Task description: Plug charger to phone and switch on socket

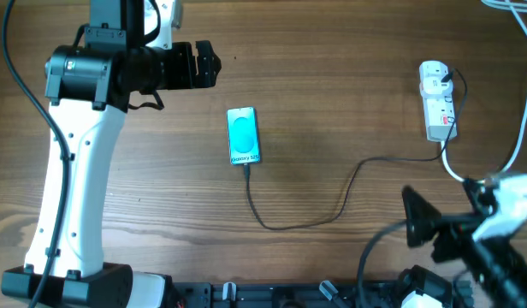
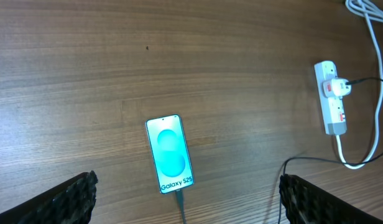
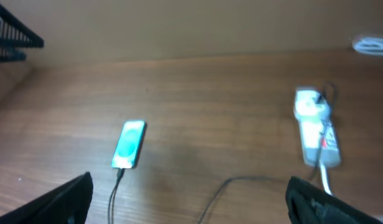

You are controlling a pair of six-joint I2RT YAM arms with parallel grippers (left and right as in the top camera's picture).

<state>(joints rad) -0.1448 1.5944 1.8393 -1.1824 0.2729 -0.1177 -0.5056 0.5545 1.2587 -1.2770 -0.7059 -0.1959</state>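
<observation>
Nearest the lens, the left gripper [image 1: 210,65] is held spread and empty, up and left of the phone [image 1: 243,135], on whose white strip "Galaxy S25" can be read. The charger [image 1: 298,227] appears already seated in the phone's lower edge. Below-right of the phone, the right gripper [image 3: 188,186] is likewise spread and empty. The socket [image 1: 436,101], well right of the phone, is judged not yet switched on: its switch should be pressed squarely by one fingertip, clear of the plug.

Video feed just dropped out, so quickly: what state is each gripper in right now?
Left black two-finger gripper: open, holding nothing.
Right black two-finger gripper: open, holding nothing.
</observation>
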